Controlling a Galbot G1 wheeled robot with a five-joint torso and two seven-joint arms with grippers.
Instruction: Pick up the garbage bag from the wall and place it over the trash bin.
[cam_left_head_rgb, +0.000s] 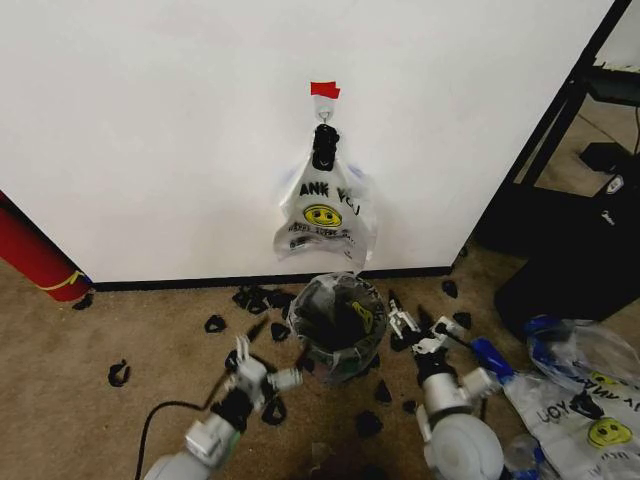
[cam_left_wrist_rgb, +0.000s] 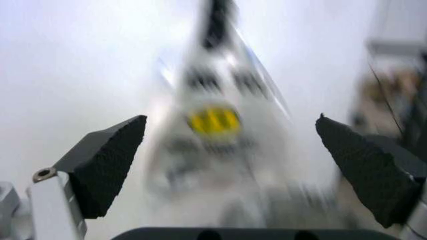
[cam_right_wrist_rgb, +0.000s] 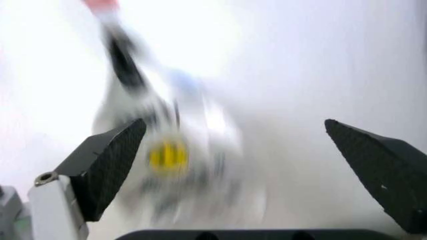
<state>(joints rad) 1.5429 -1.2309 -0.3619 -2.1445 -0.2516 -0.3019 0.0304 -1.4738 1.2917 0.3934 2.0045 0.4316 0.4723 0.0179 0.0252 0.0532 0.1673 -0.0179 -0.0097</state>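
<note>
Both hands (cam_left_head_rgb: 262, 372) (cam_left_head_rgb: 412, 325) released, flanking trash bin (cam_left_head_rgb: 340, 322), bags (cam_left_head_rgb: 327, 210) on wall (cam_left_head_rgb: 150, 120)

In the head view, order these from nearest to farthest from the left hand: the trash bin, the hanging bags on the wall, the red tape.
From the left hand:
1. Trash bin, just beside it toward the right.
2. Hanging bags, above the bin on the wall.
3. Red tape, highest on the wall.

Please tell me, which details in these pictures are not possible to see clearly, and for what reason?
- Head view: the lettering on the bunch of bags under the black clip is partly lost in folds.
- Head view: the trash bin already wears a bag; its inside is dark.
- Left wrist view: motion blur smears the bags' print.
- Right wrist view: the same blur.
</note>
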